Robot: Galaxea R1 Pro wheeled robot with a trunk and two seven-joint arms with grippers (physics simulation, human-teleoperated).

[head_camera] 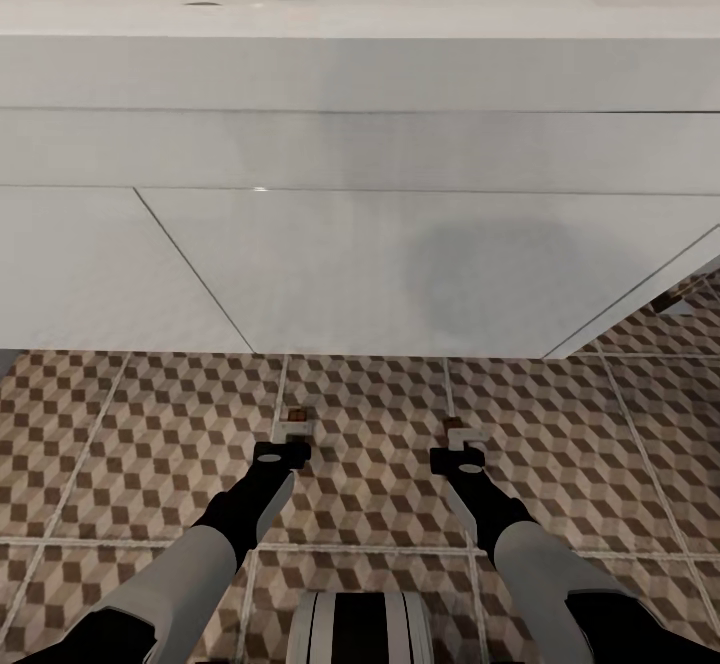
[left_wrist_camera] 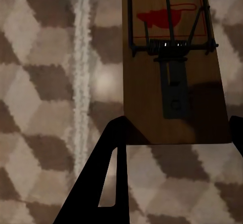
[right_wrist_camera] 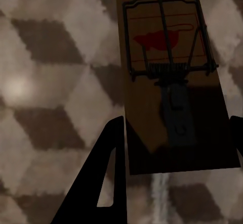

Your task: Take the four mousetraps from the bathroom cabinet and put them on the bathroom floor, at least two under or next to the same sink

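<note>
Right before the white sink (head_camera: 360, 74), over the patterned bathroom floor (head_camera: 120, 444), each hand, left (head_camera: 283, 452) and right (head_camera: 457, 458), grips one mousetrap (left_wrist_camera: 172, 67) (right_wrist_camera: 174, 77) by its bare end: light, stiff wood, best pinched by its edges, clear of the wire.

A small grey shape (head_camera: 680, 306), too blurred to identify, sits at the head view's right edge
</note>
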